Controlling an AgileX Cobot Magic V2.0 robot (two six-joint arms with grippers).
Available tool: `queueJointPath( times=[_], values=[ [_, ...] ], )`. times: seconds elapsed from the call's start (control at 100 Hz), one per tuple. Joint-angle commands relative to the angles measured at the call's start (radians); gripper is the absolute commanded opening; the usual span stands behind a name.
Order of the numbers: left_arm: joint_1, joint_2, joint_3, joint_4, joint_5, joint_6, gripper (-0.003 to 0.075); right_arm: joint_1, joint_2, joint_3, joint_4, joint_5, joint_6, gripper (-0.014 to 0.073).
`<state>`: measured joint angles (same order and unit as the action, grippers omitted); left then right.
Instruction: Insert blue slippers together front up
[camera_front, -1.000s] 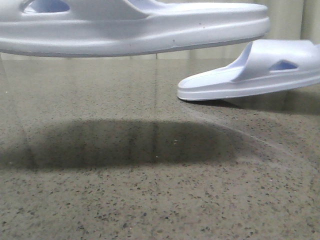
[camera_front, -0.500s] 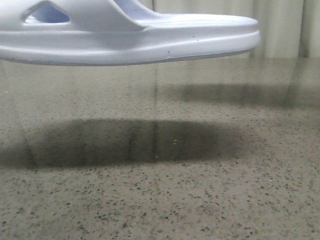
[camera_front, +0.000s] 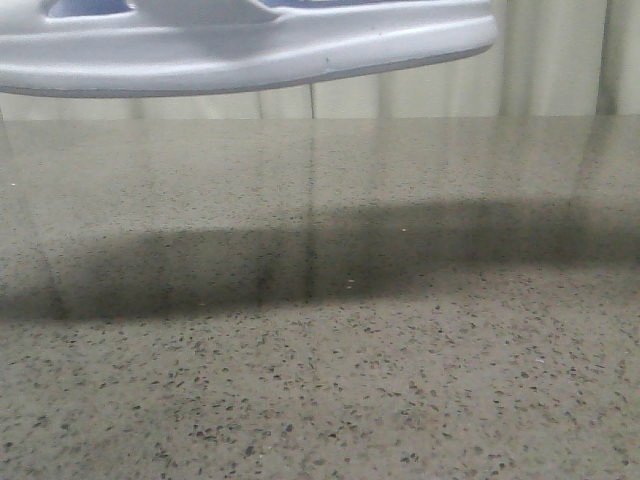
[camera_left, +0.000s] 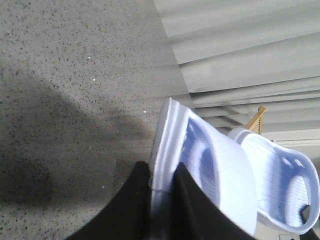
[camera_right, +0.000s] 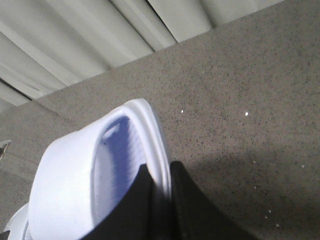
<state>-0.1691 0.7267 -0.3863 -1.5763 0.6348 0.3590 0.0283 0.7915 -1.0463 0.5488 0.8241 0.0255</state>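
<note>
slipper (camera_front: 240, 45) risen | moulded foam, thick sole | speckled stone table (camera_front: 320, 380)

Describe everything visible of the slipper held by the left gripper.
The slipper in the left gripper is a pale blue-white slide that looks like moulded foam, with a wide strap, ribbed footbed and thick sole. The black fingers pinch its side edge, holding it clear above the speckled table. The second slipper is held up just beyond it by the right gripper.
</note>
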Motion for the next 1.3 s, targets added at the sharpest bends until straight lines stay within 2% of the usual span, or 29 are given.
queueJointPath(
  times=[0.0, 0.22, 0.43, 0.77, 1.29],
  values=[
    [-0.001, 0.003, -0.032, -0.072, 0.015, 0.002, 0.0016, -0.003, -0.009, -0.034, 0.02, -0.046, -0.017, -0.0107],
    [-0.001, 0.003, -0.032, -0.087, 0.015, 0.002, 0.0016, -0.003, -0.009, -0.034, 0.045, -0.013, -0.017, -0.0107],
    [-0.001, 0.003, -0.032, -0.109, 0.018, 0.005, 0.0016, -0.003, -0.009, -0.034, 0.153, 0.0, -0.081, -0.0107],
    [-0.001, 0.003, -0.032, -0.253, 0.129, 0.091, 0.0016, -0.003, 0.007, -0.032, 0.153, -0.002, -0.086, -0.0107],
    [-0.001, 0.003, -0.032, -0.285, 0.259, 0.091, 0.0016, -0.003, 0.148, -0.025, 0.153, -0.005, -0.095, -0.0107]
  ],
)
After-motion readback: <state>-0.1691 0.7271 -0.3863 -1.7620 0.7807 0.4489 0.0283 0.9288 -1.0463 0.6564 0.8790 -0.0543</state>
